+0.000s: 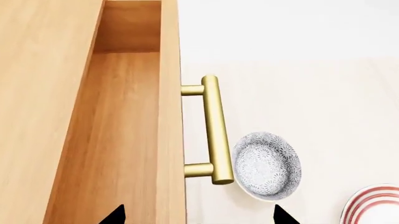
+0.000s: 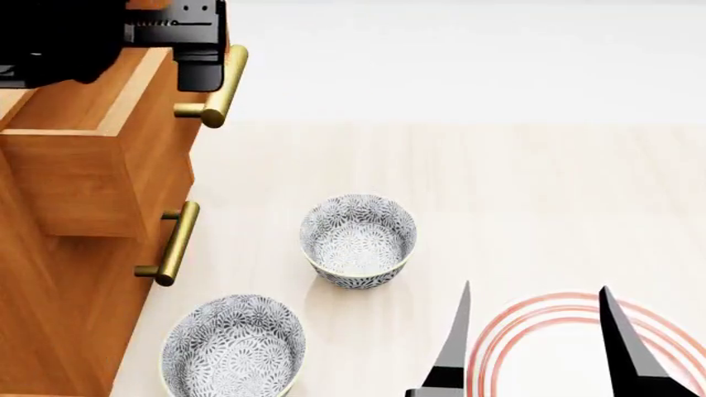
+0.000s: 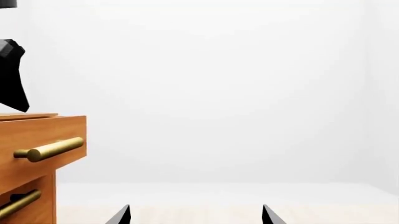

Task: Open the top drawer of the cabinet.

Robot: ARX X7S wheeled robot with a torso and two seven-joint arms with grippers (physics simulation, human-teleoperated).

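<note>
While the top drawer [image 2: 88,178] stands pulled out of the cabinet [image 2: 45,314], both grippers are released.
Left gripper [image 1: 198,217] hovers spread above the brass handle [image 1: 215,129]; right gripper [image 2: 535,347] hangs clear over the counter's [image 2: 530,198] near edge.

Top drawer [image 2: 94,157] pulled out; left pincer [image 2: 198,70] above handle [image 2: 221,87].

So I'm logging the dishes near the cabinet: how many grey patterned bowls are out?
2. One patterned bowl sits mid-table; the other is nearer the robot, beside the cabinet. More could be hidden out of frame.
</note>
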